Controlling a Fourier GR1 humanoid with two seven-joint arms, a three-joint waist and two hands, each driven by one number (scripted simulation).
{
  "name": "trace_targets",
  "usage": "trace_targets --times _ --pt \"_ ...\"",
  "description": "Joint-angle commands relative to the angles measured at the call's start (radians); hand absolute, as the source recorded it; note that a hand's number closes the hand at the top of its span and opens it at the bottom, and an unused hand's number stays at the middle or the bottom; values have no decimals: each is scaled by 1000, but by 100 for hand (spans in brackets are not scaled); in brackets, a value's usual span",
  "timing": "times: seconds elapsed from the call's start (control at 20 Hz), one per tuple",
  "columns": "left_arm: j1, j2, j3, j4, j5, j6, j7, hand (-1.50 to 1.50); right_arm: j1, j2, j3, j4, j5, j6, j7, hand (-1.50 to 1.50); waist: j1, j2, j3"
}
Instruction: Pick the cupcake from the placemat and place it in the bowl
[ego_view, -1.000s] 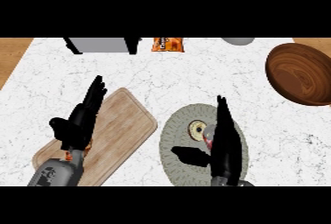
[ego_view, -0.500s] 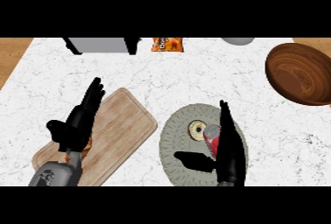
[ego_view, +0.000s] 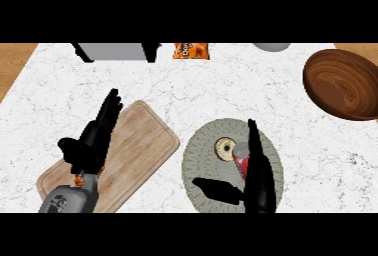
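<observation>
The cupcake (ego_view: 230, 150) stands upright on the round grey placemat (ego_view: 204, 157), its pale top facing up and a red can beside it partly hidden. My right hand (ego_view: 257, 172) stands edge-on over the placemat just right of the cupcake, fingers straight, thumb (ego_view: 215, 189) stretched out to the left below it. The hand is open and not closed round the cupcake. The brown wooden bowl (ego_view: 345, 84) sits at the far right edge of the counter. My left hand (ego_view: 94, 136) rests open over the wooden cutting board (ego_view: 133, 155) on the left, fingers straight.
A grey appliance (ego_view: 117, 51) stands at the back left, an orange snack bag (ego_view: 191, 51) beside it, and a grey round object (ego_view: 272, 47) at the back right. White marble counter lies between the placemat and the bowl.
My right hand has drawn back toward the lower edge and a little right, uncovering more of the red can beside the cupcake. The left hand and the cupcake stay put.
</observation>
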Motion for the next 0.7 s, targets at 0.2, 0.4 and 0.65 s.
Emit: trace_targets --times 0.2,0.4,0.65 --pt "-6 -9 62 48 -5 -61 -41 0 -6 2 23 85 -112 -120 -68 -150 0 0 0" --pt "-45 -28 78 78 -16 -69 -41 0 -40 2 -32 224 -224 -158 -207 -150 0 1 0" --pt "17 -68 23 -17 -80 -20 6 0 -48 1 -33 330 -325 -220 -335 -150 4 1 0"
